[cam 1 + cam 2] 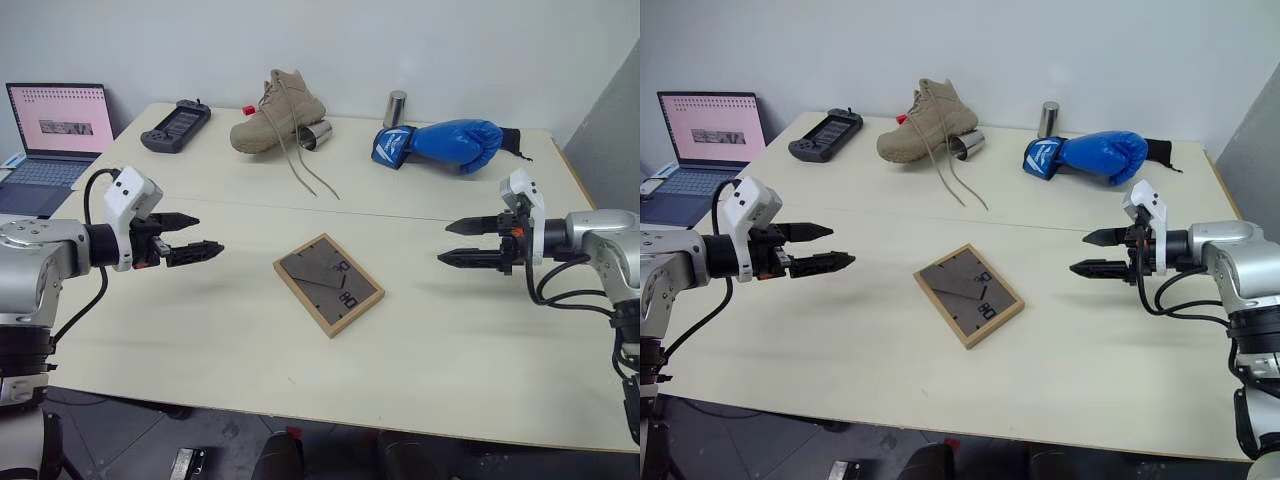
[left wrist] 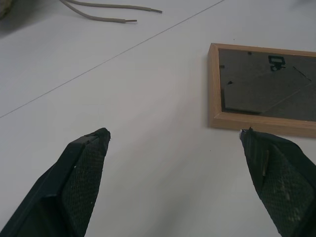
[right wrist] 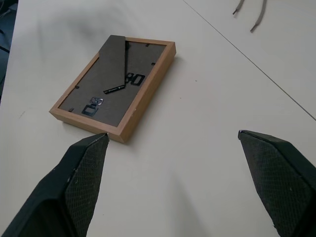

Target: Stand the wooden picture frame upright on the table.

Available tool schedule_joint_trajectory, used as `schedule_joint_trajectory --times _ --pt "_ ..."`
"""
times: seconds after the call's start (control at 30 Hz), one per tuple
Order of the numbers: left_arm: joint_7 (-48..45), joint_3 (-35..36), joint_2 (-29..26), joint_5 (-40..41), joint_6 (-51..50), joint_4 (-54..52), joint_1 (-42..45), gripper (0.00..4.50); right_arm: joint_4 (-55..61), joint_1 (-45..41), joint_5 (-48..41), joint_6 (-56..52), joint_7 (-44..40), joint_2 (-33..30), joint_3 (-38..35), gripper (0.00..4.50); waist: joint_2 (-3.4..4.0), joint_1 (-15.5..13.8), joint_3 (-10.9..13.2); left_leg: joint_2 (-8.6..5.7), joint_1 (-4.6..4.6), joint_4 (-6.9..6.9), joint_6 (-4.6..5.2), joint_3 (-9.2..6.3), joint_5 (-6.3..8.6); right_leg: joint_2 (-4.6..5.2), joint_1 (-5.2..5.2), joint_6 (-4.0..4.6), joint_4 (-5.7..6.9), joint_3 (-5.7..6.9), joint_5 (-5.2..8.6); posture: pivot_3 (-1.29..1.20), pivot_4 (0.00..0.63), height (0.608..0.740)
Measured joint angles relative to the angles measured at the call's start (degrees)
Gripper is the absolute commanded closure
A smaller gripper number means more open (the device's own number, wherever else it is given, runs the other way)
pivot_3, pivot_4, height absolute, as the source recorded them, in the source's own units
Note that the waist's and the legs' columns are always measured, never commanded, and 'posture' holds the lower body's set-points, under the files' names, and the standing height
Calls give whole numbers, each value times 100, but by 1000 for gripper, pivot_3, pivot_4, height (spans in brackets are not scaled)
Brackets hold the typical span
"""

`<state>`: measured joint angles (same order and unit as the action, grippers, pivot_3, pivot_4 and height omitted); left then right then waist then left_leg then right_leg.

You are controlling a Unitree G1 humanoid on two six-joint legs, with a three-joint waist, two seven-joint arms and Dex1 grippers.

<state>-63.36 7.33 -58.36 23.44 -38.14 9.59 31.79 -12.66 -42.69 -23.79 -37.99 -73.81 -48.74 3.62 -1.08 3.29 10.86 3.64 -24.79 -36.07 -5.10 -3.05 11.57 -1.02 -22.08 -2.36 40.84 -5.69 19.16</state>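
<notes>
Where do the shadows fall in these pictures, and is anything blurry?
In the left eye view, soft shadows lie on the table under both arms and beside the picture frame, so the light comes from above. In the left wrist view, the near fingers look slightly soft while the frame stays sharper. In the right wrist view, the frame casts a thin shadow along its near edge.

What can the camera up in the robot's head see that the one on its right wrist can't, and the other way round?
Head camera: a boot, a blue boxing glove, a laptop, and both open grippers, left and right. Right wrist camera: the small black fittings on the picture frame close up. Both: the frame lying face down on the table, and loose laces.
</notes>
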Motion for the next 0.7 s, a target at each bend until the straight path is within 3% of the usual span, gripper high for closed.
schedule_joint_trajectory --times 0.7 --pt "14 -19 26 10 108 151 62 0 103 52 99 74 -102 11 47 43 0 2 0 1 0 -1 0 0 0 0 -1 0 2 0 0 0 150 740"
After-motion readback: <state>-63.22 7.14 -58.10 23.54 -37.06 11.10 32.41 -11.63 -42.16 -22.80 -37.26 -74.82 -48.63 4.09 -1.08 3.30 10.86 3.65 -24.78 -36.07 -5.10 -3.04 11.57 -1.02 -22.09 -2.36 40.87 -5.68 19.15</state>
